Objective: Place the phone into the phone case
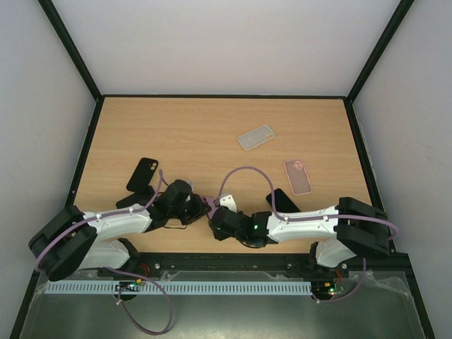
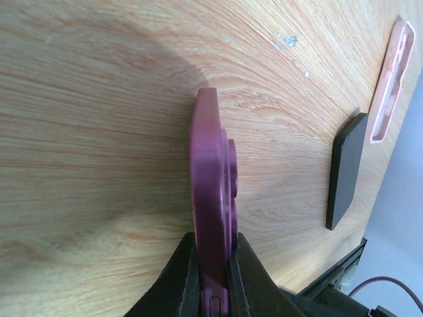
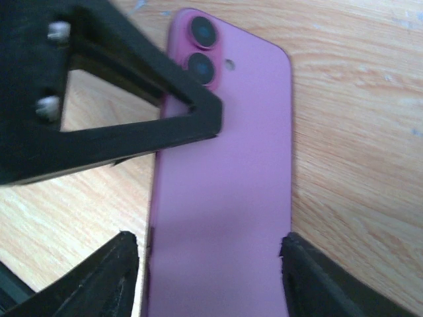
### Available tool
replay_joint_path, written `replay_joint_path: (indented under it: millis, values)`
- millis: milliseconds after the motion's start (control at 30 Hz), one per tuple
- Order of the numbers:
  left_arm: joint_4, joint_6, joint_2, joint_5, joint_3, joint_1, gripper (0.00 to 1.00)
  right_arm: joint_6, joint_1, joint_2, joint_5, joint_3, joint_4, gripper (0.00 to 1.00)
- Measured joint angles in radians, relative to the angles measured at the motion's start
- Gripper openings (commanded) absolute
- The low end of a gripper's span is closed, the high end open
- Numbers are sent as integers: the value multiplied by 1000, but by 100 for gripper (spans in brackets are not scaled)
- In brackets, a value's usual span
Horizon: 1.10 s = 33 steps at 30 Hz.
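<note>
Phone (image 2: 211,191) pinched edge-on in left hand (image 2: 213,271).

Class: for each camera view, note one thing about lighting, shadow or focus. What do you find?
Top external: soft, even light; the table is sharp, with only faint shadows. Left wrist: a broad soft shadow crosses the wood behind the magenta phone; the left end effector is dark. Right wrist: the phone looks slightly soft, and the right end effector is blurred, close to the lens.
</note>
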Motion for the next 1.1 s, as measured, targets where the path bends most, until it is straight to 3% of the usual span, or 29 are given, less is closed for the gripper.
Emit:
replay_joint_path:
  millis: [300, 633, 733, 1100]
  values:
    - [-175, -69, -15, -71, 92, -52, 2, -14, 118, 56, 126, 120, -110, 45]
    - [-235, -145, -17, -92, 112, -69, 3, -32, 137, 104, 210, 147, -183, 11]
    - [-232, -178, -21, -89, 114, -70, 12, -44, 142, 86, 240, 136, -181, 3]
    - [-303, -192, -109, -132, 151, -71, 65, -15, 144, -19, 290, 19, -123, 2]
